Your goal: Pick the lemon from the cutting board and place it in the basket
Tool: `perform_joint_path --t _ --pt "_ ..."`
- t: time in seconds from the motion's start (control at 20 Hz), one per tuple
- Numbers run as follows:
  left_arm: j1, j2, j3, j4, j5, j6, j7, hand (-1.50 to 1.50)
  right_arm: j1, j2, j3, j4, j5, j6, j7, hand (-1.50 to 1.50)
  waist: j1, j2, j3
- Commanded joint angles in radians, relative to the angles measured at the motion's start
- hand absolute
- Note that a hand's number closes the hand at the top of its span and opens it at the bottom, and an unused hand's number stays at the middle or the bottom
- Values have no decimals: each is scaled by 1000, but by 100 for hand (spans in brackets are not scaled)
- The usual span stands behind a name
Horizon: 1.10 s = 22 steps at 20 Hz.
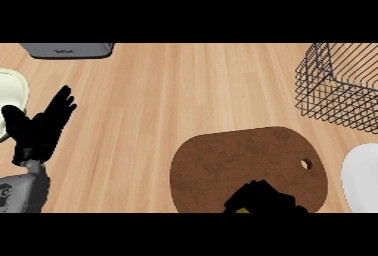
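Right hand [264, 199] cut off at lower edge, fingers curled over lemon [242, 210]; only yellow sliver shows, above near edge of brown cutting board [236, 155]. Left hand [40, 127] rests at left, fingers spread upward. Wire basket [336, 90] far right, partly cropped. White plate [363, 180], pale plate [13, 92], grey appliance [68, 50] all cropped. Light wood counter [162, 100].

Bare counter [184, 90] lies between cutting board [244, 160] and basket [339, 90], plate [365, 175] alongside.

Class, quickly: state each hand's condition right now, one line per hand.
Left hand: open, fingers straight, holding nothing.
Right hand: shut on the lemon, over the cutting board; only a yellow sliver shows.
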Motion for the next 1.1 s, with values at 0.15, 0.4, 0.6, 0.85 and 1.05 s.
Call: perform_joint_path --t 0.15,0.4,0.6,0.85,1.05 --pt "8 2 -16 -59 9 -17 43 0 -324 24 -127 -237 -50 195 367 150 31 3 0" --pt "-16 7 1 -3 11 -19 23 0 -628 24 -316 -156 -126 288 525 150 24 5 0" --pt "-35 -22 -25 -4 -21 14 16 0 -857 24 -521 -5 -183 333 560 150 21 5 1" --pt "-35 22 18 37 9 -33 -16 0 -889 -114 -771 130 -239 364 412 150 13 6 1" --pt "-6 32 21 -20 37 -65 24 0 -862 -175 -850 208 -250 330 353 150 17 4 2"
